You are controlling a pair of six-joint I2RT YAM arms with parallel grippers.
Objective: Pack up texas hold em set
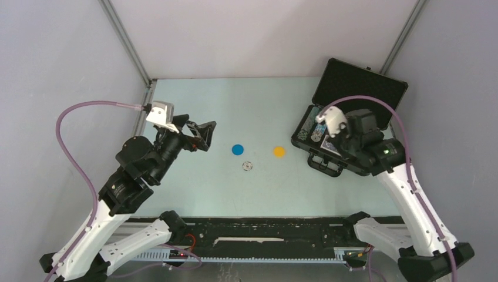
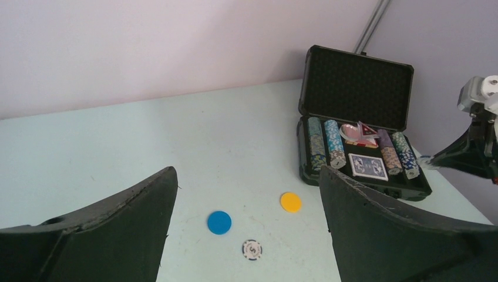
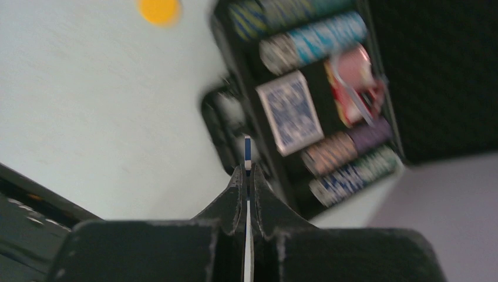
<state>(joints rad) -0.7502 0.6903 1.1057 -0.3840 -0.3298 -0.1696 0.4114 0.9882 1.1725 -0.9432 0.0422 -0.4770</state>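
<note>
The open black briefcase [image 1: 364, 88] stands at the right, holding rows of striped poker chips [image 2: 329, 142], a blue card deck [image 2: 368, 165] and a red triangle [image 2: 367, 133]. A blue disc [image 1: 237, 149], a yellow disc [image 1: 279, 151] and a white poker chip [image 1: 247, 167] lie on the table. My left gripper [image 1: 205, 136] is open and empty, hovering left of the blue disc. My right gripper [image 3: 247, 171] is shut on a blue-and-white poker chip [image 3: 247, 151] held edge-on above the case's front edge, near its handle [image 1: 325, 166].
The pale green table [image 1: 235, 106] is walled by grey panels on three sides. A black rail [image 1: 264, 232] runs along the near edge between the arm bases. Purple cables loop off both wrists.
</note>
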